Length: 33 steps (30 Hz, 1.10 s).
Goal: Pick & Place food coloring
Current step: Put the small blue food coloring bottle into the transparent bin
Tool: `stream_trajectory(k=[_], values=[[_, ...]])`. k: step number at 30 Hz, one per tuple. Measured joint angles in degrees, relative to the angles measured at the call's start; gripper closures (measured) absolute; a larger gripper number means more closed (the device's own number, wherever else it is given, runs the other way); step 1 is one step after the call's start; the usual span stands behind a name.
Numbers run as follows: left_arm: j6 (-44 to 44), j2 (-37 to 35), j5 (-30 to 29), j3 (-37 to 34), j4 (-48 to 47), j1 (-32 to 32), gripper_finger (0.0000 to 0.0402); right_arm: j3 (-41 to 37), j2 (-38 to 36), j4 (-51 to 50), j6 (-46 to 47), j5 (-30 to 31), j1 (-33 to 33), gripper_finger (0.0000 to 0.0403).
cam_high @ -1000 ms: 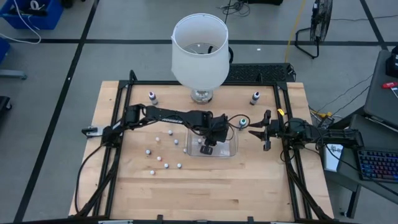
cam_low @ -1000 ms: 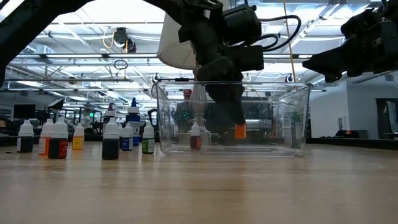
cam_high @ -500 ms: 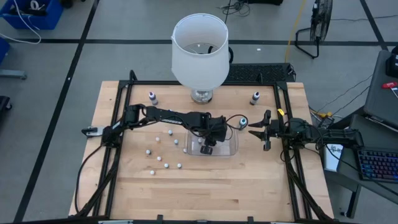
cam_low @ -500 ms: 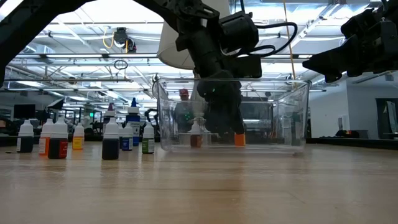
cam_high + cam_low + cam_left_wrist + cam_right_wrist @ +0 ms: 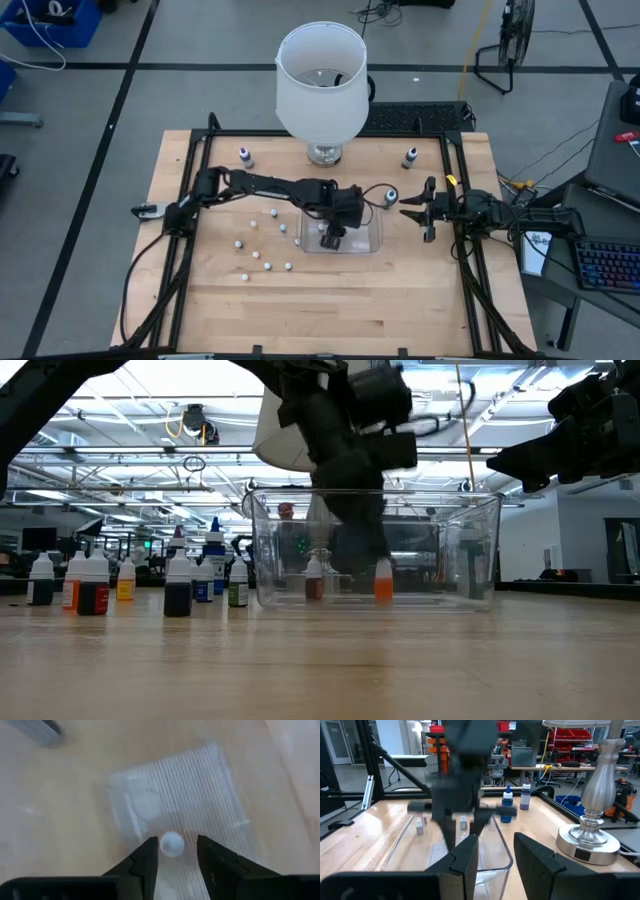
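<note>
My left gripper [image 5: 332, 236] hangs open over the clear tub [image 5: 374, 240], fingers pointing down. An orange food coloring bottle [image 5: 383, 586] stands upright on the tub floor just below it. In the left wrist view its white cap [image 5: 172, 844] shows between the two fingertips, with a gap on either side. A second, reddish bottle [image 5: 314, 584] also stands in the tub. Several more bottles [image 5: 256, 246] stand on the table to the tub's left. My right gripper [image 5: 418, 212] waits open above the table, right of the tub.
A big white lampshade on a metal base [image 5: 320, 80] stands at the far edge behind the tub. Single bottles stand at the far left [image 5: 245, 155], the far right [image 5: 410, 157] and just beside the tub's far right corner [image 5: 390, 195]. Bare wood spans the near half.
My left gripper came down into the tub with the orange bottle, which hung above the floor a second ago and then reached it. The gripper has since risen a little, and the bottle stays standing on the tub floor. My right arm kept still.
</note>
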Motion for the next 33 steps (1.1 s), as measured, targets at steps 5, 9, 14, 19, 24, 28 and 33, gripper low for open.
stream_trajectory(k=[5, 9, 14, 19, 24, 28, 33], values=[[-0.09, -5.96, -7.78, 0.02, -0.36, 0.01, 0.027, 0.0, 0.09, 0.02, 0.0, 0.02, 0.0, 0.0289], [-2.97, -11.93, -9.26, 0.08, -5.16, 0.22, 0.027, 0.0, 0.11, 0.03, 0.0, 0.02, 0.0, 0.0289], [-12.83, -18.17, -6.73, 0.13, -18.84, -0.07, 0.0263, -0.01, 0.11, 0.0, 0.01, 0.02, 0.0, 0.0289], [-28.33, -21.34, -12.81, -0.47, -36.8, -2.94, 0.0227, -0.02, 0.11, 0.01, 0.0, 0.02, 0.0, 0.0289], [-37.19, -23.28, -23.33, -8.05, -43.49, -7.12, 0.018, -0.02, 0.11, 0.0, 0.0, 0.02, 0.0, 0.0289], [-38.33, -28.91, -24.91, -19.33, -34.34, -7.28, 0.0148, 0.0, 0.12, 0.02, 0.0, 0.03, 0.0, 0.0289], [-38.22, -37.01, -22.28, -34.09, -19.77, -4.79, 0.0124, -0.01, 0.16, 0.01, 0.0, 0.02, 0.0, 0.0289]])
